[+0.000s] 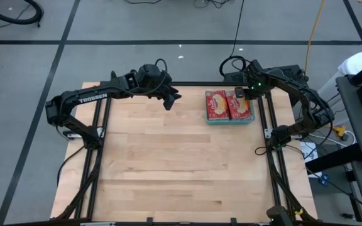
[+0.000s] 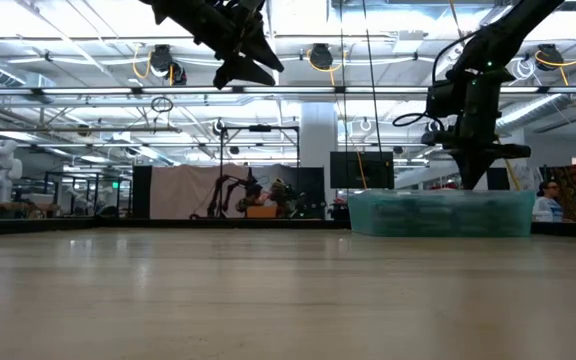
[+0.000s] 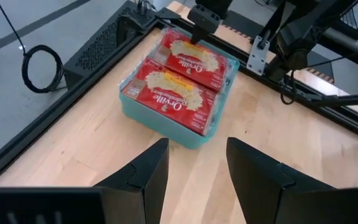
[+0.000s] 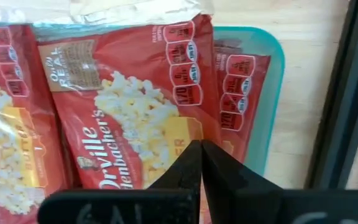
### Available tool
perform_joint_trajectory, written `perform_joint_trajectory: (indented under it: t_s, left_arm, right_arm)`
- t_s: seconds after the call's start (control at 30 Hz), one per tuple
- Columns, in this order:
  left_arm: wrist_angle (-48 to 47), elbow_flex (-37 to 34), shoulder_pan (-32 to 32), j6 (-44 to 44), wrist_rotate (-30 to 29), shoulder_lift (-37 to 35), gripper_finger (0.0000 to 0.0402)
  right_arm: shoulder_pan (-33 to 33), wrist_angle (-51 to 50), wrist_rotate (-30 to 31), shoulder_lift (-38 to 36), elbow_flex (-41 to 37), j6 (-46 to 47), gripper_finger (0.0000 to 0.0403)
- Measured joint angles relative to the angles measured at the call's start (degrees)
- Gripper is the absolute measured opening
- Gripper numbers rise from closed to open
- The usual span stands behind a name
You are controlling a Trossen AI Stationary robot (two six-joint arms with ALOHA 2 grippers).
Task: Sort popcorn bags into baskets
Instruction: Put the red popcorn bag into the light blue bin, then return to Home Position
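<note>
A teal basket [image 1: 230,120] stands near the table's far right edge, also visible in the low view [image 2: 438,212]. It holds two side-by-side stacks of red popcorn bags, the left stack [image 1: 217,104] and the right stack [image 1: 241,107], picture side up. My right gripper [image 4: 201,155] is shut and points down over the right stack's top bag [image 4: 129,124], near its far end. A lower bag [image 4: 241,87] peeks out beside it. My left gripper [image 3: 197,168] is open and empty, high above the table [image 2: 243,70], left of the basket [image 3: 166,127]. My right gripper comes from above with shut fingers at the far end of the top bag [image 3: 188,50] of the right stack. The bag lies flat in the basket. I cannot tell whether the fingertips touch it.
Bare wooden tabletop [image 1: 175,163] spreads left of and nearer than the basket. Black frame rails run along the table's right side [image 1: 270,135] and left side [image 1: 99,135]. Cables and a black box [image 1: 234,74] sit behind the far edge.
</note>
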Motion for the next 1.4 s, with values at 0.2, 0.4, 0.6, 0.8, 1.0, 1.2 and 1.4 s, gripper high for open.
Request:
perform_joint_trajectory:
  t_s: [0.2, 0.4, 0.6, 0.8, 1.0, 1.2, 1.4]
  left_arm:
    - [0.0, 0.0, 0.02, 0.12, 3.54, 0.0, 0.0166]
    - [0.03, 0.0, 0.02, 0.51, 4.69, 0.0, 0.0166]
    - [-0.02, 0.0, 0.0, 2.29, 4.82, 0.0, 0.0166]
    - [-1.4, 0.0, 0.0, 2.31, 5.88, 0.0, 0.0166]
    - [-2.85, 0.0, 0.02, 2.31, 6.0, 0.0, 0.0166]
    - [-2.87, 0.0, 0.01, 1.95, 6.01, 0.0, 0.0166]
    - [-2.9, 0.0, 0.0, 2.11, 5.97, 0.0, 0.0166]
  right_arm:
    - [1.62, 5.65, -5.59, -0.68, 0.04, 2.59, 0.0005]
    - [4.28, 5.78, -1.77, 0.02, -0.41, 4.78, 0.0001]
    - [4.37, 6.5, -0.78, 0.44, -4.31, 8.0, 0.0001]
    - [4.12, 6.2, 1.5, 0.42, -4.29, 7.69, 0.0001]
    - [4.12, 5.21, 2.22, 0.25, -4.22, 7.56, 0.0]
    - [4.09, 4.56, 2.95, -2.14, -4.26, 7.65, 0.0]
    - [4.26, 5.92, 1.75, -8.35, -4.33, 7.68, 0.0]
